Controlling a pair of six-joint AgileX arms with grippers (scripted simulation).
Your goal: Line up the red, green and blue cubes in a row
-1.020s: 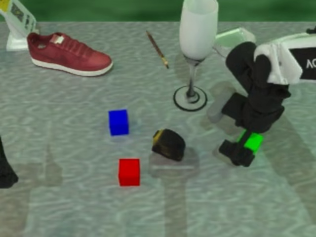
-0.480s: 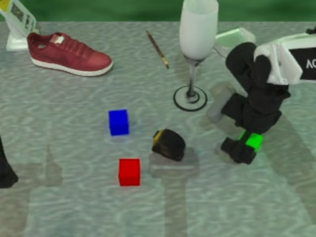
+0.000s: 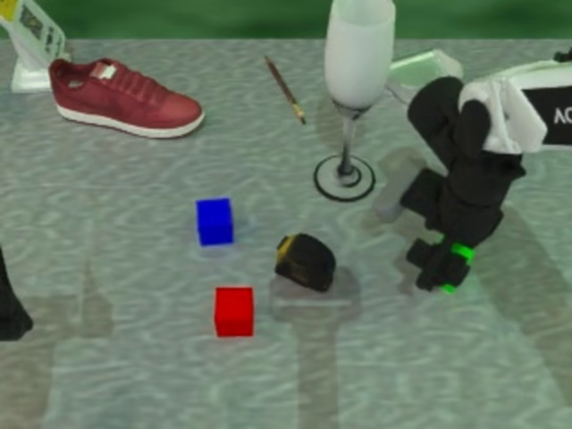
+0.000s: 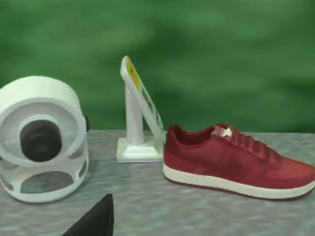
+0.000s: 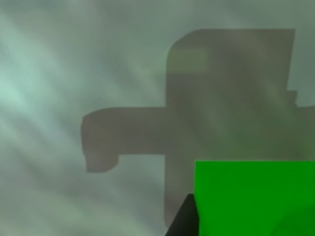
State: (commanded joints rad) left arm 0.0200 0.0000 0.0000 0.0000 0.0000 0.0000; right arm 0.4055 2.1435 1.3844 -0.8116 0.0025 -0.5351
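The right gripper (image 3: 444, 265) clamps the green cube (image 3: 461, 253), mostly hidden by its fingers; a cube shows no long axis.

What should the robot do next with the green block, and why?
Probably carry it toward the table's left. The right gripper looks shut on the green cube, with its shadow on the table in the right wrist view suggesting it is lifted. The red cube and blue cube wait beyond the tape measure, so pass above that.
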